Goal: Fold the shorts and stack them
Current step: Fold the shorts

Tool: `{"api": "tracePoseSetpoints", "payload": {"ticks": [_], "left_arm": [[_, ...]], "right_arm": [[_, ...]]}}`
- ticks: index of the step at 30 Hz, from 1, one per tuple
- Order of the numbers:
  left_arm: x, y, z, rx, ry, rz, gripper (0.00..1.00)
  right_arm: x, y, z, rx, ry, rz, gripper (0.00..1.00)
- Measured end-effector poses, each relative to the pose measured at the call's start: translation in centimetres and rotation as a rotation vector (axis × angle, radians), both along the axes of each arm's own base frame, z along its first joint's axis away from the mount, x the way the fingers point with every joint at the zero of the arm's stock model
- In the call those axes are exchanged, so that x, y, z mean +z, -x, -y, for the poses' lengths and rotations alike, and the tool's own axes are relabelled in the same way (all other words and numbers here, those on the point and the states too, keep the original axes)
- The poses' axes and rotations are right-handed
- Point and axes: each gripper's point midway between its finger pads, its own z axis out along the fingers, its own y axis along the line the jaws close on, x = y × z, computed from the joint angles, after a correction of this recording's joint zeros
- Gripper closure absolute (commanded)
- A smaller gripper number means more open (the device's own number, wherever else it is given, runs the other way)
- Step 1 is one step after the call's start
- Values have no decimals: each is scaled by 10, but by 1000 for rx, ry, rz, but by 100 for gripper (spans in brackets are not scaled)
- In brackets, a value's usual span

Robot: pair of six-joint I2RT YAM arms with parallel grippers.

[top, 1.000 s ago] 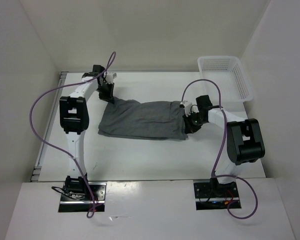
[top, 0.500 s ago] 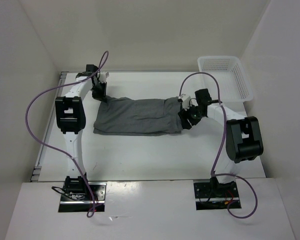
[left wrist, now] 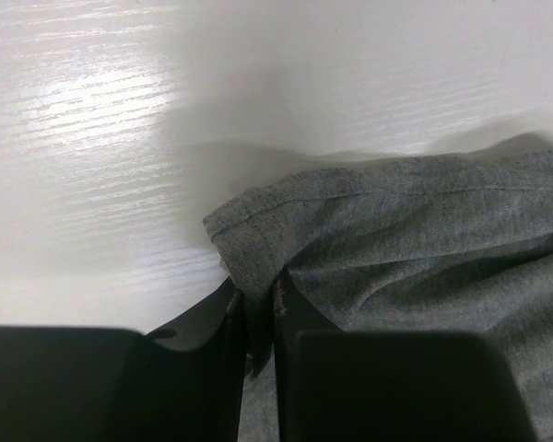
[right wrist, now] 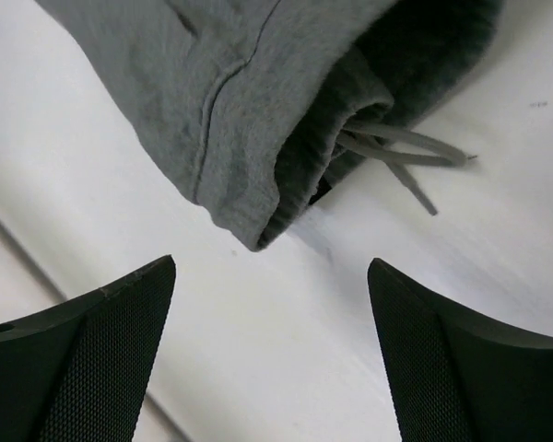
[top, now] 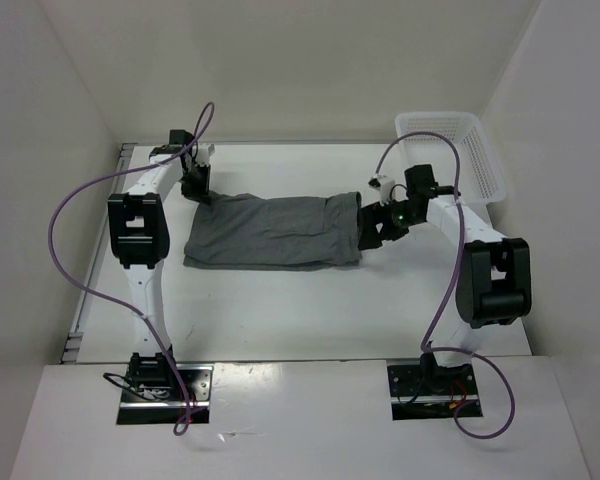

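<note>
The grey shorts (top: pixel 270 230) lie folded flat across the middle of the table, legs to the left and waistband to the right. My left gripper (top: pixel 198 190) is at their far left corner; in the left wrist view its fingers (left wrist: pixel 258 295) stand close together with a hem corner of the shorts (left wrist: pixel 424 230) pinched between them. My right gripper (top: pixel 372 228) hovers just off the waistband end. Seen from the right wrist, it (right wrist: pixel 272 267) is wide open over bare table, with the waistband corner (right wrist: pixel 230 83) and drawstring (right wrist: pixel 405 152) just beyond the fingertips.
A white mesh basket (top: pixel 450 150) stands at the back right corner, close behind the right arm. White walls enclose the table on the left, back and right. Purple cables loop off both arms.
The right gripper has opened, let go of the waistband and drawn back to the right. The left gripper has shifted left and back, dragging the shorts that way and flattening them.
</note>
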Motion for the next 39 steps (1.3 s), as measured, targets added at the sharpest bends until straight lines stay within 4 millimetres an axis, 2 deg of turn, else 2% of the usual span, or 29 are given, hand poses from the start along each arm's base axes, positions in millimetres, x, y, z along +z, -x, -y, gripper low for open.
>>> {"api": "tracePoseSetpoints", "payload": {"ticks": [1,2,6,12,15,18,19,22,28,29,32,33,39], "left_arm": [[1,0,0,1,-3,4,80],[0,2,0,2,-7,1,80],[-1,6,0,2,-27,-2,79],[0,8,-1,8,-61,-2,78],[0,8,-2,12,-73,-2,78],[0,8,-3,13,-77,-3,78],[0,8,-3,13,-77,-2,78],[0,8,-3,14,-79,-3,78],[-2,9,-4,14,-81,-7,77],[-2,9,-4,14,-81,-7,77],[-2,9,-4,14,-81,-5,77],[-2,9,-4,14,-81,-6,77],[-3,9,-4,16,-85,-3,77]], "right_arm": [[3,-1,0,-48,-37,-28,8],[6,-3,-2,-104,-75,-60,0],[7,-12,-7,-301,-170,-148,0],[-20,9,-13,-439,-175,-305,2],[-29,9,-21,-461,-139,-311,5],[-41,5,-27,-488,-116,-322,14],[-46,3,-27,-504,-105,-332,19],[-61,-1,-27,-545,-89,-374,26],[-68,-12,-29,-587,-86,-378,60],[-70,-12,-30,-590,-86,-383,71],[-70,-12,-35,-589,-102,-388,89],[-69,-13,-37,-589,-107,-385,100],[-70,-16,-39,-554,-91,-344,100]]}}
